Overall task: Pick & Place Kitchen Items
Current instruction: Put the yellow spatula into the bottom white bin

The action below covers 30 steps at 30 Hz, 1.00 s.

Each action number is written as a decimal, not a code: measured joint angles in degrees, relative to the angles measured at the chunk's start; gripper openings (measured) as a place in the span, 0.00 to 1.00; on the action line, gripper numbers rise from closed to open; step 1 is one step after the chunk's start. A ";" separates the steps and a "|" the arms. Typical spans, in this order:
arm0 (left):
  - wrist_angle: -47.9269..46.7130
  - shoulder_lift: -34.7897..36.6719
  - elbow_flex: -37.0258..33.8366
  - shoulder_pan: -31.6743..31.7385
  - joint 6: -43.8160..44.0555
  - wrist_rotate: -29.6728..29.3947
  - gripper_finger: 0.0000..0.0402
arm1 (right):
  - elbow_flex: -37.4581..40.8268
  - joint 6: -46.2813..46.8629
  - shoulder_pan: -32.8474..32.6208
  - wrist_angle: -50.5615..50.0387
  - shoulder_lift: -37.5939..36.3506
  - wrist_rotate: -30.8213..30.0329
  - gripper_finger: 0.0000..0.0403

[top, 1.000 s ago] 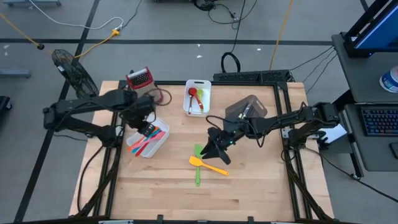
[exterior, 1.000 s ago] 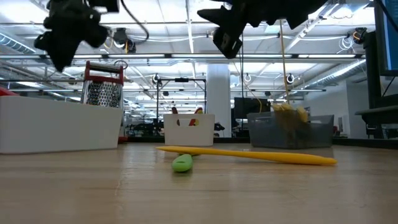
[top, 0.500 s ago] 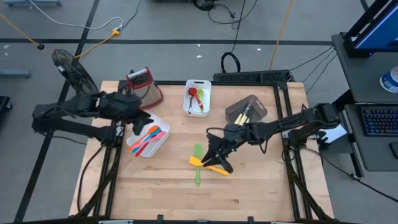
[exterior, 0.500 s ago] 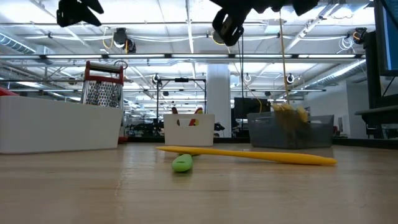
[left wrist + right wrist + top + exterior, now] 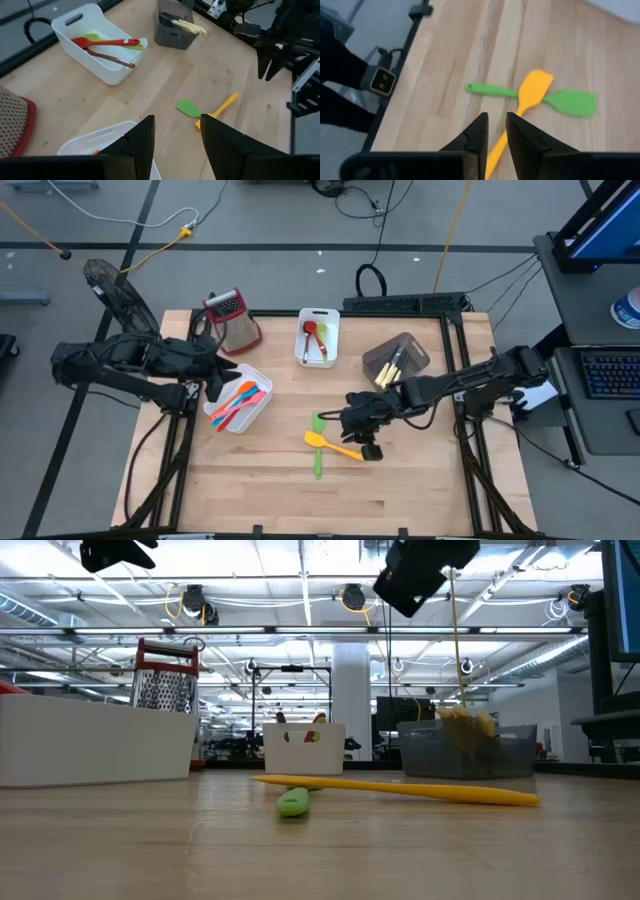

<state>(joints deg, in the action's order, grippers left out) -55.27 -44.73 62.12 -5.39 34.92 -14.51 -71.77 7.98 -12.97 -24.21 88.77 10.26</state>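
Observation:
A yellow spatula (image 5: 336, 445) lies on the table with its blade (image 5: 536, 84) across the handle of a green spatula (image 5: 492, 90). The green one (image 5: 318, 450) lies flat on the wood. My right gripper (image 5: 352, 423) hangs well above them (image 5: 415, 575). Its fingers (image 5: 495, 132) are open by a narrow gap with nothing in it, over the yellow handle. My left gripper (image 5: 222, 372) is raised at the left side, beside a white bin (image 5: 268, 402) of pink, orange and blue utensils. It is open (image 5: 177, 145) and holds nothing.
A metal grater with a red handle (image 5: 228, 308) stands at the far left. A white bin (image 5: 319, 313) at the far middle holds red, green and brown utensils. A grey bin (image 5: 385, 352) at the right holds cream ones. Bare wood lies along the near edge.
My left gripper has risen and drawn back from over the white bin, turning as it went. My right gripper has sunk a little, tipped and shifted toward the right edge above the two spatulas. Its fingers have drawn closer together.

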 joint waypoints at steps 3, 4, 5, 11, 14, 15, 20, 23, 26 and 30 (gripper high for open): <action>-0.04 0.02 0.01 -0.91 -0.35 -1.70 0.41 | 0.00 0.49 -0.26 -2.86 0.31 -0.04 0.20; -0.04 0.02 -0.01 -1.19 -0.49 -1.82 0.41 | 0.00 0.51 -0.28 -3.08 0.76 -0.01 0.22; -0.04 0.00 -0.01 -1.41 -0.65 -1.93 0.41 | 0.00 0.56 -0.30 -3.32 1.13 0.13 0.24; -0.07 -0.17 -0.01 -1.94 -1.36 -2.13 0.41 | -0.07 1.20 -0.70 -6.97 2.34 3.20 0.40; -0.09 -0.17 -0.01 -1.94 -1.64 -2.13 0.41 | 0.11 0.97 -1.33 -8.45 3.54 3.52 0.47; -0.09 -0.22 -0.01 -1.94 -1.68 -2.15 0.41 | 0.07 0.96 -1.46 -8.00 3.92 3.48 0.49; -0.13 -0.24 -0.01 -1.94 -2.28 -2.13 0.41 | 0.04 4.05 -2.04 -8.16 7.67 3.94 0.55; -0.15 -0.26 -0.01 -1.94 -3.01 -2.13 0.41 | 0.04 6.21 -2.14 -7.68 9.10 5.03 0.55; -0.17 -0.26 -0.01 -1.94 -3.16 -2.11 0.41 | 0.04 9.25 -2.16 -7.30 10.28 5.10 0.55; -0.20 -0.26 -0.01 -1.94 -3.82 -2.09 0.41 | 0.04 12.44 -2.14 -7.31 10.72 5.06 0.54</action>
<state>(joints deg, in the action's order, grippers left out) -55.46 -44.99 62.11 -7.33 31.09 -16.60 -71.72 20.42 -15.11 -31.53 99.49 15.31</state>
